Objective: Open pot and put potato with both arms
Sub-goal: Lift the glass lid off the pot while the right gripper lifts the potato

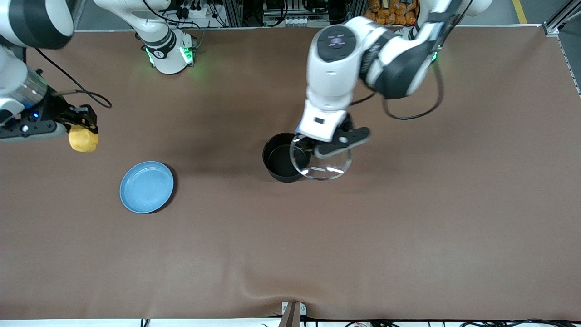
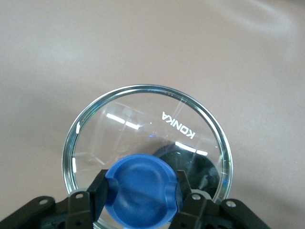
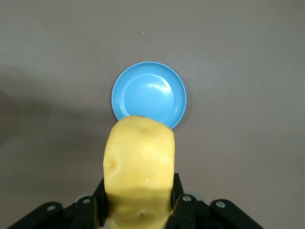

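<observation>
The black pot (image 1: 278,160) stands uncovered mid-table; its handle is hidden. My left gripper (image 1: 319,146) is shut on the blue knob (image 2: 141,188) of the clear glass lid (image 1: 327,167), holding it in the air over the pot's rim on the side toward the left arm's end. In the left wrist view the left gripper (image 2: 141,185) clamps the knob, and the pot (image 2: 202,168) shows dark through the lid (image 2: 143,124). My right gripper (image 1: 84,119) is shut on the yellow potato (image 1: 83,139) over bare table at the right arm's end. The right wrist view shows the right gripper (image 3: 138,193) pressing both sides of the potato (image 3: 139,162).
A flat light-blue plate (image 1: 146,186) lies on the brown table between the potato and the pot, nearer the front camera; it also appears in the right wrist view as the plate (image 3: 149,94). A cable (image 1: 86,93) trails from the right arm.
</observation>
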